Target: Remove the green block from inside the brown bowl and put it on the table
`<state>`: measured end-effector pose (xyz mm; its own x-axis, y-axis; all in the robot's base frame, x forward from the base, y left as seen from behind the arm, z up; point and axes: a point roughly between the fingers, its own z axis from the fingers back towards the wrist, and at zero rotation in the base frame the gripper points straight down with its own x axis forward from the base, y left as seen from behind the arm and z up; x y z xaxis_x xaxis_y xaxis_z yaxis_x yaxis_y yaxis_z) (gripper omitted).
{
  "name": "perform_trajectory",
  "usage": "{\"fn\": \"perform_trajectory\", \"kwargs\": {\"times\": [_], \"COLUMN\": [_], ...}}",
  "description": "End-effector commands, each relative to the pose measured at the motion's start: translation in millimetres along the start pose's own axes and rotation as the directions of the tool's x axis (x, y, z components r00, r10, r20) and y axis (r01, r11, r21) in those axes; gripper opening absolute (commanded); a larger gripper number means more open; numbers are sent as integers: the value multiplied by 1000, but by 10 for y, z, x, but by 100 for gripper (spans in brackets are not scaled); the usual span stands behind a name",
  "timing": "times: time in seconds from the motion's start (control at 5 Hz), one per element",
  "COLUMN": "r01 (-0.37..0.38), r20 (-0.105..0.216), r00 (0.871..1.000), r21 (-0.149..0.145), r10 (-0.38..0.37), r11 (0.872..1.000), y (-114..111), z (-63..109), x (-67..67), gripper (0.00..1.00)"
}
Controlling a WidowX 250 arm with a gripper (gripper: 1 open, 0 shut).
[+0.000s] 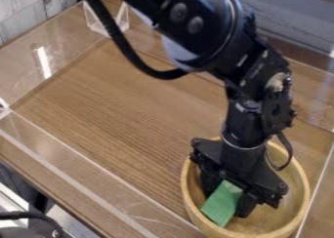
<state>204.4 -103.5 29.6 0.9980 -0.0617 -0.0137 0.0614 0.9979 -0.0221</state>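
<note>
A flat bright green block (225,202) leans tilted inside the wooden bowl (196,204); the hand (236,189) straddles it, grip unclear.
</note>
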Motion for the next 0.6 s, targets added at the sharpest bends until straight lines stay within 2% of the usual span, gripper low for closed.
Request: {"fn": "perform_trajectory", "kwargs": {"times": [0.0, 0.4], "r01": [2, 4], "r20": [44, 36], "r00": [999, 999], "r21": [-11, -2], "r10": [-1, -4], "r11": [1000, 1000], "y": [-9, 13], "z": [197, 334], "x": [65, 46], "gripper": [0, 0]}}
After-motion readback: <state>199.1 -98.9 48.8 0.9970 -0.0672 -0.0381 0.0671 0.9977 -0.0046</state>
